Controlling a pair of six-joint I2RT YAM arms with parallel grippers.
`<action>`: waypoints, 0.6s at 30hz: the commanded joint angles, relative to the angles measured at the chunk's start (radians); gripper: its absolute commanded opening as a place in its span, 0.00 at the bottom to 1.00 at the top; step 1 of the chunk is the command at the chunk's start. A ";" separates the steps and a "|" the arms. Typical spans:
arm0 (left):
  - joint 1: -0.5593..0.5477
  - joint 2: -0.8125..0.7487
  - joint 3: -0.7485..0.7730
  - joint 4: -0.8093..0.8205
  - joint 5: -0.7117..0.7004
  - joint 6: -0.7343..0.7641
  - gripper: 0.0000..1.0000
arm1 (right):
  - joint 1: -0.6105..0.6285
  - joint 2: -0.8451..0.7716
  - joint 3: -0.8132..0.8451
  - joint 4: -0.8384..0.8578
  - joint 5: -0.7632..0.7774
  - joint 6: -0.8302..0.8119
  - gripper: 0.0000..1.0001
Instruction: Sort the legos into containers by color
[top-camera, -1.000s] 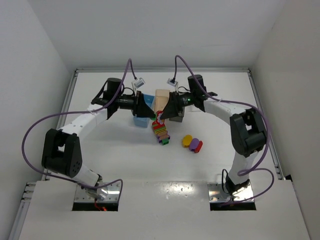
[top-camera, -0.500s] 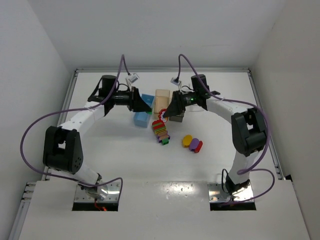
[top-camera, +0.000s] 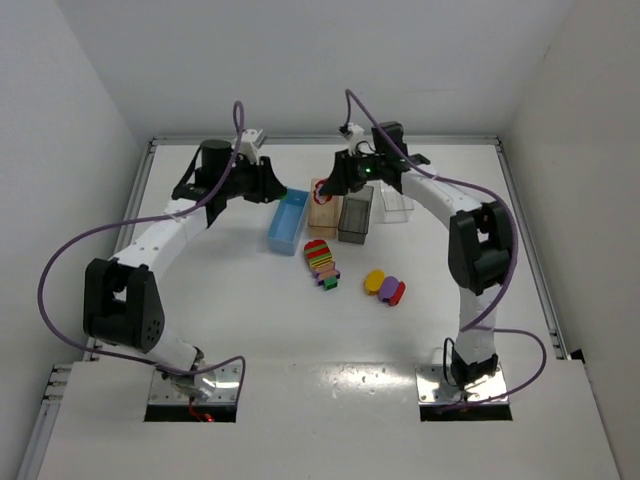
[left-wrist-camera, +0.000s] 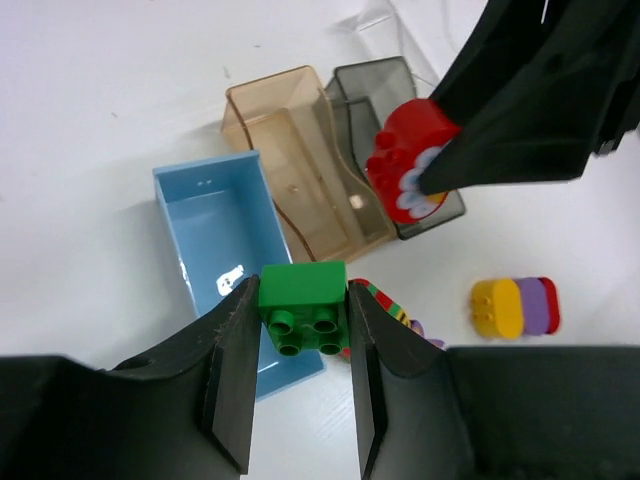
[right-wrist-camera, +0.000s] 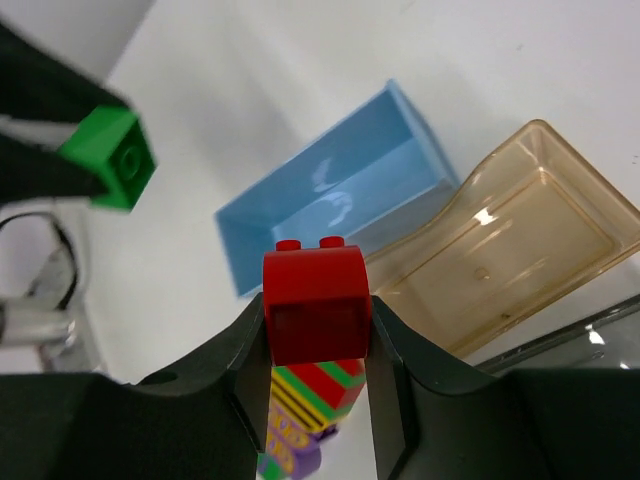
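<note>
Green brick (left-wrist-camera: 303, 320), square and four-studded, sat clamped in my left fingers (left-wrist-camera: 228, 380), aloft at 11 o'clock of the blue bin (left-wrist-camera: 215, 225). My right fingers (right-wrist-camera: 248, 365) gripped a round-topped red brick (right-wrist-camera: 317, 305) above the pale orange bin (right-wrist-camera: 520, 230). Drop-off stage, I judged: next, centre each over its bin, then let go.

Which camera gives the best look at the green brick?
The left wrist view: the green brick sits close and sharp at centre, clamped in the left gripper. The right wrist view shows it small near the left edge. In the top view it is only a small green patch.
</note>
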 joint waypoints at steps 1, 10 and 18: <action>-0.048 0.018 0.042 -0.027 -0.224 0.025 0.00 | 0.057 0.053 0.087 -0.044 0.277 0.059 0.00; -0.105 0.094 0.093 -0.071 -0.325 0.034 0.00 | 0.137 0.125 0.101 -0.069 0.567 0.069 0.00; -0.143 0.182 0.123 -0.130 -0.336 0.065 0.02 | 0.137 0.145 0.124 -0.069 0.655 0.040 0.06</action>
